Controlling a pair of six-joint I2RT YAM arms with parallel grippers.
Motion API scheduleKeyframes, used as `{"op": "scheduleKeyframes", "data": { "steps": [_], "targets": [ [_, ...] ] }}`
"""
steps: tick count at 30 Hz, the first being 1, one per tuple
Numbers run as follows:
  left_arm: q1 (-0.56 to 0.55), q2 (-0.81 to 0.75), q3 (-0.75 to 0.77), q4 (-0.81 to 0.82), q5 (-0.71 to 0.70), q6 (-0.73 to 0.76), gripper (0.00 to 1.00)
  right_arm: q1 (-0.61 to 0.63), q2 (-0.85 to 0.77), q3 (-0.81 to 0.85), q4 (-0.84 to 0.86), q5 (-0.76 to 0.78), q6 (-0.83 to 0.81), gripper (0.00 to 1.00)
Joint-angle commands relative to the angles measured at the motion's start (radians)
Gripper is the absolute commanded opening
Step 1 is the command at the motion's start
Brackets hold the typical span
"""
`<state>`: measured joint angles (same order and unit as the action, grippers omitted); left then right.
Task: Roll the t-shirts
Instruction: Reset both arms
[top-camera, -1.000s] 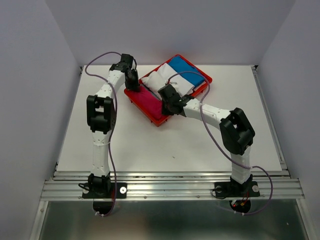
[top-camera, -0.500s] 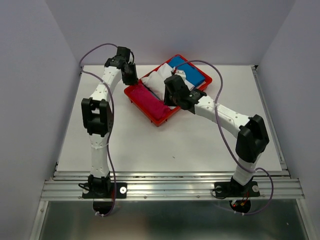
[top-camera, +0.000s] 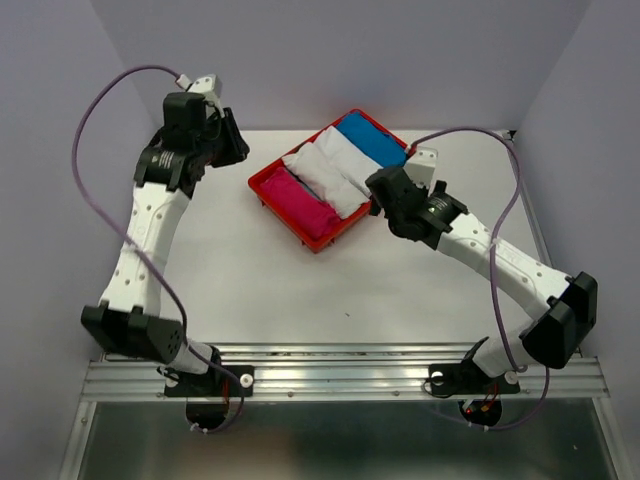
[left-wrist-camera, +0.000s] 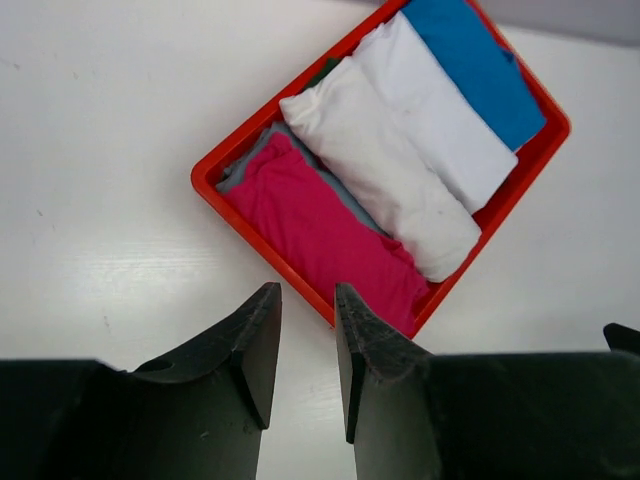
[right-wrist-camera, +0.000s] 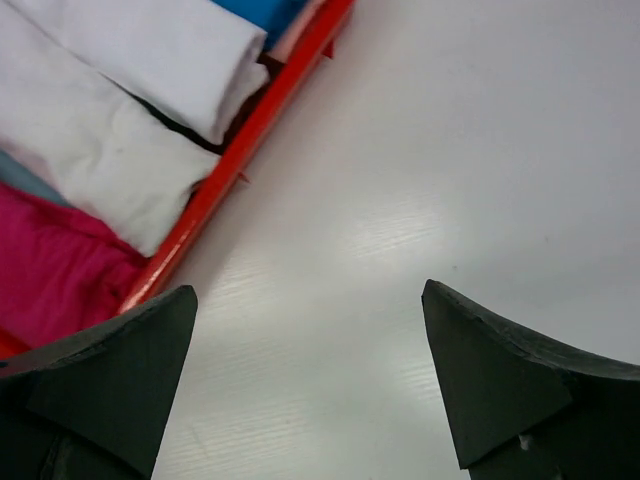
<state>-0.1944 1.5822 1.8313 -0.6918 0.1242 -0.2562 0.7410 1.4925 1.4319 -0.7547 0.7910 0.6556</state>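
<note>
The t-shirts lie rolled side by side in a red tray (top-camera: 285, 222) at the back middle of the table. From left to right they are a magenta-pink one (top-camera: 303, 203), two white ones (top-camera: 325, 180), and a bright blue one (top-camera: 372, 140). A pale grey-blue edge (left-wrist-camera: 240, 168) shows under the pink roll (left-wrist-camera: 325, 230). My left gripper (top-camera: 234, 140) hovers left of the tray, its jaws a narrow gap apart and empty (left-wrist-camera: 305, 300). My right gripper (top-camera: 378, 188) sits just off the tray's right rim (right-wrist-camera: 250, 145), wide open over bare table (right-wrist-camera: 310, 290).
The white table (top-camera: 300, 290) is boxed in by grey walls at the left, back and right. A metal rail (top-camera: 340, 375) with both arm bases runs along the near edge. Purple cables (top-camera: 100, 100) loop above each arm.
Both grippers were down at the pink shirt in the tray and shut. They have let go and opened; the left arm swung up and left, the right arm drew back right.
</note>
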Motion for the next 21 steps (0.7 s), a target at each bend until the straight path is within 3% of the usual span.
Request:
{"op": "scheduleKeyframes", "data": {
  "steps": [1, 6, 13, 21],
  "targets": [
    [0.000, -0.267, -0.243, 0.144, 0.009, -0.012, 0.39, 0.008, -0.075, -0.097, -0.162, 0.169, 0.137, 1.00],
    [0.000, -0.496, -0.464, 0.216, -0.035, -0.038, 0.40, 0.008, -0.184, -0.206, -0.254, 0.194, 0.288, 1.00],
    [-0.002, -0.750, -0.714, 0.232, -0.081, -0.063, 0.50, 0.008, -0.305, -0.332, -0.307, 0.201, 0.381, 1.00],
    [0.000, -0.840, -0.816, 0.235, -0.101, -0.074, 0.61, 0.008, -0.383, -0.421, -0.321, 0.195, 0.470, 1.00]
  ]
}}
